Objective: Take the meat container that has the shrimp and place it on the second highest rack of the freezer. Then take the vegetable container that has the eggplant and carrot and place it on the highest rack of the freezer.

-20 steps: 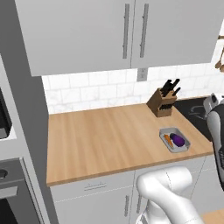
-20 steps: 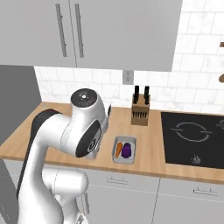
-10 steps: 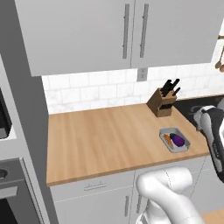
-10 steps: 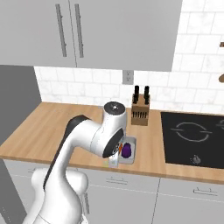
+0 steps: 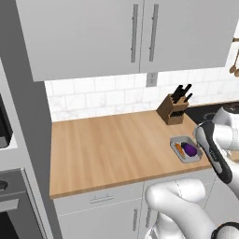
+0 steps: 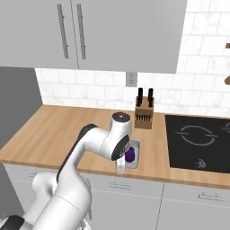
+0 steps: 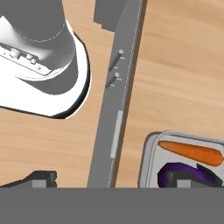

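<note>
A light, matt wooden countertop (image 5: 112,149) with fine grain is seen. A shallow grey tray (image 7: 151,153), smooth like plastic or metal, is shown holding a glossy dark-purple eggplant (image 7: 175,171) and a smooth orange carrot (image 7: 190,151). A matt wooden knife block (image 6: 143,117) is backed by glazed white wall tiles (image 5: 93,98).

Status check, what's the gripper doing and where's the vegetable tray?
Gripper open, above counter edge. Tray with carrot and eggplant on counter, ungrasped. Nothing blocking.

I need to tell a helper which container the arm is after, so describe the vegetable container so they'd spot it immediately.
Start at the wooden counter and find the knife block by the tiled wall. In front of it, near the counter's front edge, sits a small grey tray. It alone holds food: a purple eggplant beside an orange carrot.
</note>
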You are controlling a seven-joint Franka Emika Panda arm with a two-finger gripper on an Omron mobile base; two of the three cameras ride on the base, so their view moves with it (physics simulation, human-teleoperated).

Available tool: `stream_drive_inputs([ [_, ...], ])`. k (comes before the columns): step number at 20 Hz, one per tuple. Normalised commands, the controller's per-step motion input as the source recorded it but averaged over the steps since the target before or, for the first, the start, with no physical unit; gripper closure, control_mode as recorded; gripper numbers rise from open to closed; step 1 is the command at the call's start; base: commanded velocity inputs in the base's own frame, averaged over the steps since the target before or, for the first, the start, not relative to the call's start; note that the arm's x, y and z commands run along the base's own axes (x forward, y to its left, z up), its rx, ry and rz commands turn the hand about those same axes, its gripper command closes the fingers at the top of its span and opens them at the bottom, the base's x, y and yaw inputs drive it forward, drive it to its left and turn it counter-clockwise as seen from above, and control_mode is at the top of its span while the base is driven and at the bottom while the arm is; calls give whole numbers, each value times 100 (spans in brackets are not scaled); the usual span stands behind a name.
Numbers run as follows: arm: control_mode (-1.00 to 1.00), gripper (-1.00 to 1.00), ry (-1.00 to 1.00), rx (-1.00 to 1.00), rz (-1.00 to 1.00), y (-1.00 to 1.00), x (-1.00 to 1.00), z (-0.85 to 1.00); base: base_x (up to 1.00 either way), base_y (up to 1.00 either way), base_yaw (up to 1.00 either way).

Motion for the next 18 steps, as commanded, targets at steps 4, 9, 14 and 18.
stream_drive_inputs([
  [4,-100,-100,6,0,0,-26,22,-50,0,0,0],
  [9,-100,-100,9,0,0,-32,36,-22,0,0,0],
  [14,-100,-100,9,1,0,-35,38,-11,0,0,0],
  [18,-100,-100,4,0,0,-6,35,-24,0,0,0],
])
